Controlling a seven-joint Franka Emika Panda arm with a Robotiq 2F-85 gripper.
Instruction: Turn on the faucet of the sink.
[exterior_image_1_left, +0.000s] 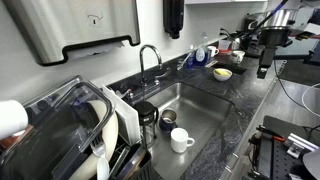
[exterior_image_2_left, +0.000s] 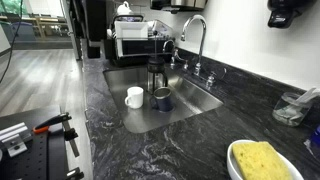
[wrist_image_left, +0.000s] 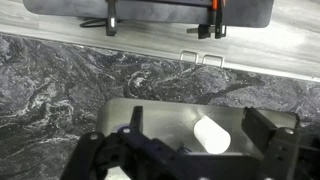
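Observation:
The chrome gooseneck faucet stands at the back edge of the steel sink, and both show in both exterior views, the faucet behind the sink. No water shows at the spout. My gripper hangs from the arm over the counter's front edge, well away from the faucet. In the wrist view the gripper is open and empty, its black fingers wide apart over the counter. The faucet is out of the wrist view.
A white mug, a metal cup and a black-topped jug stand in the sink. A clear-lidded dish rack flanks it. A bowl with a yellow sponge sits on the counter. A black dispenser hangs on the wall.

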